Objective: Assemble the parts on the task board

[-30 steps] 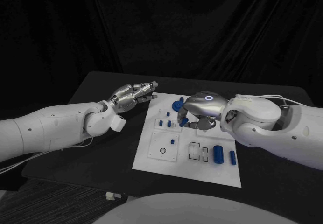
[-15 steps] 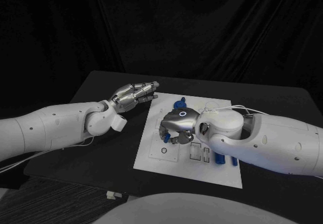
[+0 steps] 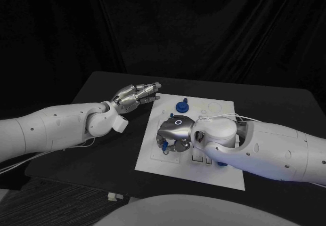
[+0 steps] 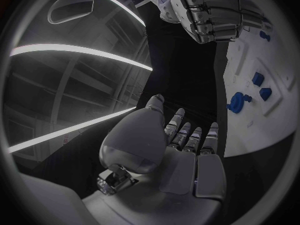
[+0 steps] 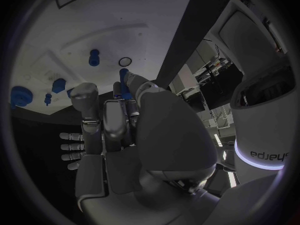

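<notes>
Black surface (image 3: pixel 101 155) is seen in the head view against dark curtains (image 3: pixel 204 37), with the white task board (image 3: pixel 153 157) lying at its middle and bare black margins around all the board's edges. The left robot hand (image 3: pixel 136 96) is held above the surface just beyond the board's far left corner, its fingers drawn together and nothing in them. The right robot hand (image 3: pixel 173 136) is lowered over the board's left half, fingers curled downward; whether something is pinched there cannot be told from this view. A blue knobbed part (image 3: pixel 181 106) stands near the board's far edge, apart from both hands. In the left wrist view, the left robot hand (image 4: pixel 181 150) is shown with straight, close fingers holding nothing, the board's edge (image 4: pixel 250 130) beside it and the blue knobbed part (image 4: pixel 237 102) on the board. In the right wrist view, a small blue part (image 5: pixel 124 76) is seen at the fingertips of the right robot hand (image 5: pixel 115 120), next to a ring-shaped hole (image 5: pixel 125 61) in the board; a firm grip cannot be confirmed. More blue parts (image 5: pixel 94 56) lie farther out on the board.
</notes>
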You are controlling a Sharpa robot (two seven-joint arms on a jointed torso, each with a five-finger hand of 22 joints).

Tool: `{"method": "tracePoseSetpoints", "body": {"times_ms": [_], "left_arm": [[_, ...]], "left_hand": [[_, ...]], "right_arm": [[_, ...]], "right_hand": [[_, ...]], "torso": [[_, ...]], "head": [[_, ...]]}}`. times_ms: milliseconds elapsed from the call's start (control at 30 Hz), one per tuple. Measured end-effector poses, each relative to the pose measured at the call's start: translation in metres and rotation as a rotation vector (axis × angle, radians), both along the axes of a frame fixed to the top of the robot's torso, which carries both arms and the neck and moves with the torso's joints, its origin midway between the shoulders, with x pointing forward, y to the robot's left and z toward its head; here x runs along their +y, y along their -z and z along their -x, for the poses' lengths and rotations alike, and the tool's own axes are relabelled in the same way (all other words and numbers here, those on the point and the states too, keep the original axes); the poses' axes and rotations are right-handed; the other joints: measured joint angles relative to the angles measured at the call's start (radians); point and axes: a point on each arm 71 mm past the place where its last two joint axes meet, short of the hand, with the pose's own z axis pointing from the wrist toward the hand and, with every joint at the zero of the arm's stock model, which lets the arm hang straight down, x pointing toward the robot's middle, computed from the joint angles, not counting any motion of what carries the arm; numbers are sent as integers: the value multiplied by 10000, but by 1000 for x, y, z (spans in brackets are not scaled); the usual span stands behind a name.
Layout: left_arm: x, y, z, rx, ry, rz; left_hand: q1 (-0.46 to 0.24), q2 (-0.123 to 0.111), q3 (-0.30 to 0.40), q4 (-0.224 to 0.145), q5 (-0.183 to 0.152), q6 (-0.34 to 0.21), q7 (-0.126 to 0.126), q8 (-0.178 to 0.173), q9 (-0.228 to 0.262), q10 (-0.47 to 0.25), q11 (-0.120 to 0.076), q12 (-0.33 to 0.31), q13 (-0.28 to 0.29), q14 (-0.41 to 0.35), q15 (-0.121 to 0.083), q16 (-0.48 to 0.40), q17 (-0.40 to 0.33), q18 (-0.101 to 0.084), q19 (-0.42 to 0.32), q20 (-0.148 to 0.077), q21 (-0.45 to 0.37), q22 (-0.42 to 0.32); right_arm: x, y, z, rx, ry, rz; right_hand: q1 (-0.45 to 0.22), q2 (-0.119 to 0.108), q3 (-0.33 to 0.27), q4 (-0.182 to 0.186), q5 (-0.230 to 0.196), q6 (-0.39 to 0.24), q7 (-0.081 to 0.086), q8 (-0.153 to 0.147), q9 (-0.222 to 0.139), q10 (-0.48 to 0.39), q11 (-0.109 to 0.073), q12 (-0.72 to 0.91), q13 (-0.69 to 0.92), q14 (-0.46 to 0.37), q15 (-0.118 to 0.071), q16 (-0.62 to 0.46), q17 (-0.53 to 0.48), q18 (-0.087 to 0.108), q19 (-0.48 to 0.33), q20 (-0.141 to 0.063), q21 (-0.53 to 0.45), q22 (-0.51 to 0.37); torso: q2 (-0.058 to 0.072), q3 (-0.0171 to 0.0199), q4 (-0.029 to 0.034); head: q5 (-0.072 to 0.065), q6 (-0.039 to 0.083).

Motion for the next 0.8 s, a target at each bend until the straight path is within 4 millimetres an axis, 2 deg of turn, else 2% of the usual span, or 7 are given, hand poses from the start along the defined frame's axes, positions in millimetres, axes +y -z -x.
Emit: {"method": "tracePoseSetpoints", "body": {"times_ms": [800], "left_arm": [[-1, 1, 0, 53, 53, -5]], "left_hand": [[0, 0, 29, 28, 0, 0, 0, 39, -1, 0, 0, -1, -1, 0, 1, 0, -1, 1, 0, 0, 0, 8]], "right_arm": [[-5, 7, 2, 134, 56, 255]], "right_hand": [[-28, -29, 83, -83, 42, -36, 36, -37, 1, -1, -1, -125, -2, -36, 37, -79, -128, -1, -106, 35, -152, -3]], "torso": [[3, -1, 1]], "head": [[1, 0]]}}
